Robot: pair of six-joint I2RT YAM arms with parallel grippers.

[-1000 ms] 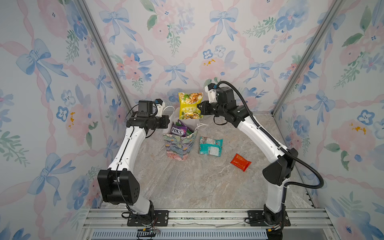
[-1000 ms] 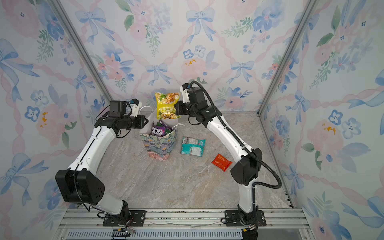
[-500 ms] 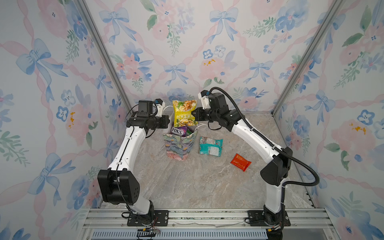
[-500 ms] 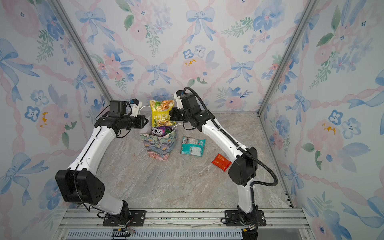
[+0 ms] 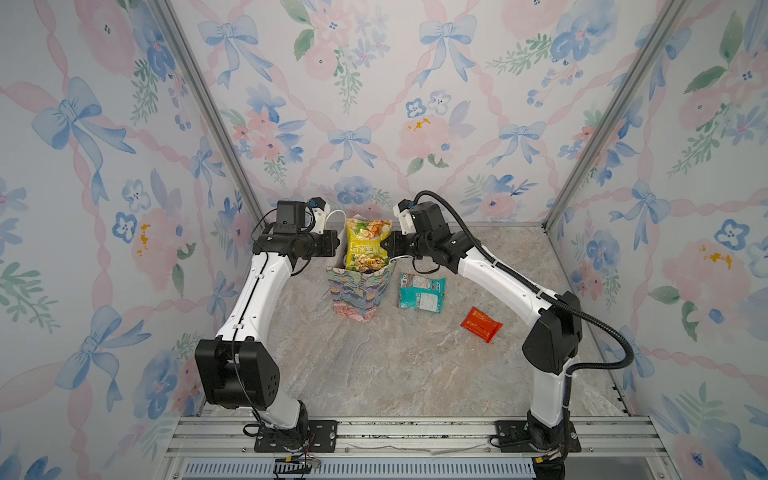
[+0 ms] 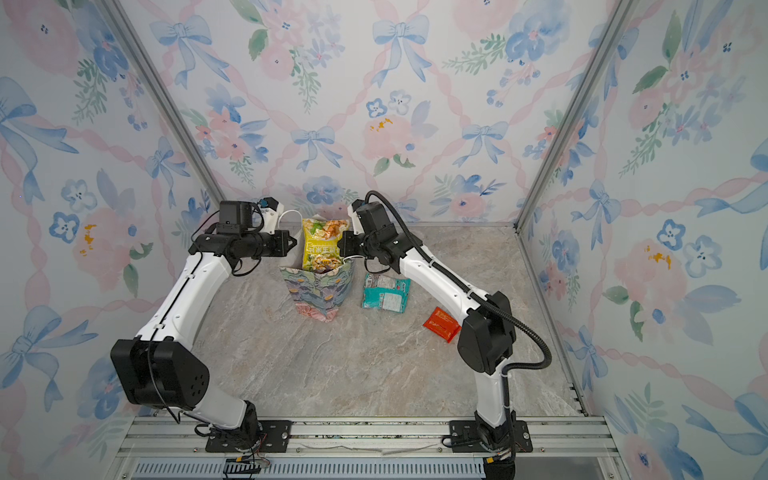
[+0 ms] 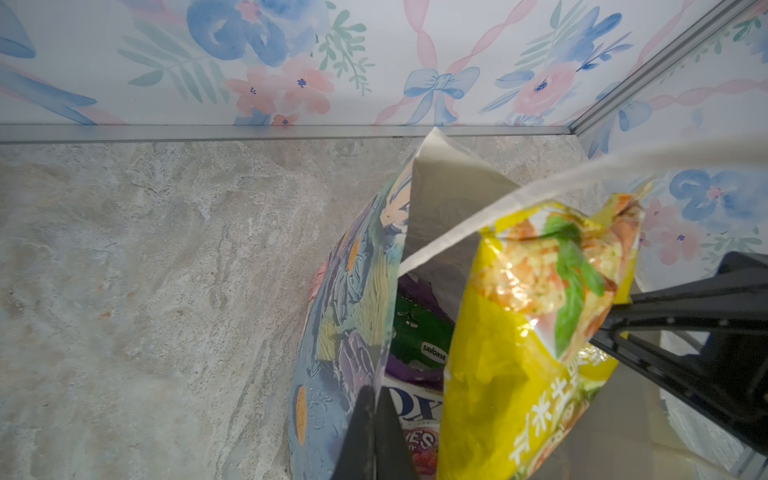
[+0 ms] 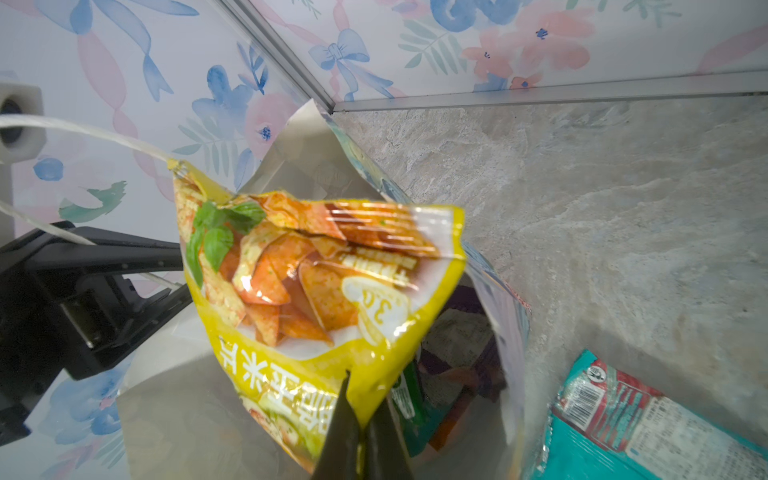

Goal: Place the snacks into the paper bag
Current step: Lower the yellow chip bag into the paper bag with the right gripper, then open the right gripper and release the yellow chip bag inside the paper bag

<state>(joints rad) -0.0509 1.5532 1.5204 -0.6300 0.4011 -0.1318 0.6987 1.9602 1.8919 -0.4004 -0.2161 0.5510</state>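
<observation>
- the paper bag (image 5: 360, 291) stands upright on the marble tabletop (image 5: 374, 374), toward 10 o'clock of its middle in both top views, with its mouth open.
- the left gripper (image 7: 374, 399) comes in from 9 o'clock of the bag mouth. its jaws are pinched together on the bag's printed wall at the rim, seen plainly in the left wrist view.
- the right gripper (image 8: 361, 399) comes in from 3 o'clock of the mouth, jaws clamped on the side edge of a yellow packet (image 5: 368, 245).
- the yellow packet hangs upright between the two grippers. its lower end dips into the bag mouth and most of it shows above the rim.
- inside the bag lie a purple fox's packet (image 7: 415, 411) and a green packet (image 7: 419, 332), against the white lining.
- a white cord handle (image 5: 334, 214) loops up at 11 o'clock of the bag, beside the left gripper.
- a teal packet (image 5: 422, 292) lies flat at 3 o'clock of the bag, just beside it.
- a red-orange packet (image 5: 481, 324) lies flat at 4 o'clock, apart from the teal packet.
</observation>
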